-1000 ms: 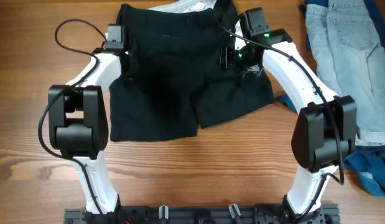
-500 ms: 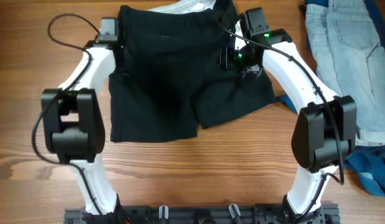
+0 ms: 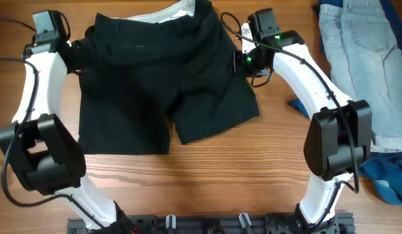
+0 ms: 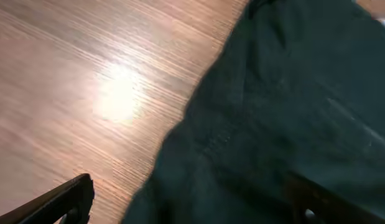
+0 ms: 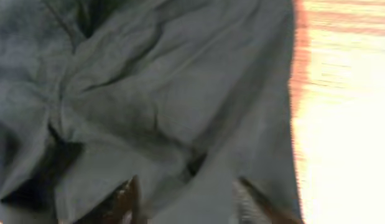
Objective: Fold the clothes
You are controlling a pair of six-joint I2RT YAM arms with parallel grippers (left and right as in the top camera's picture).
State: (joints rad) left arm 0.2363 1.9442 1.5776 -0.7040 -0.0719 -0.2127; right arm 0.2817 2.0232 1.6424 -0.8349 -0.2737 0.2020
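Observation:
Black shorts [image 3: 162, 78] lie spread flat on the wooden table, waistband at the far side and legs toward me. My left gripper [image 3: 76, 55] is at the shorts' left waist corner. In the left wrist view its fingers [image 4: 74, 198] stand wide apart, open, over the edge of the shorts [image 4: 292, 93]. My right gripper [image 3: 243, 62] is at the shorts' right edge. Its fingers [image 5: 127, 199] are partly apart and hover above the shorts [image 5: 167, 93].
Light denim jeans [image 3: 363, 58] lie at the far right, with a blue garment [image 3: 389, 179] below them at the table's right edge. A pale cloth [image 3: 171, 12] shows behind the shorts' waistband. Bare wood lies in front of the shorts.
The left arm swung left and outward, and the shorts slid left with it. The left gripper went from partly open to wide open. The right gripper stayed put and its fingers narrowed.

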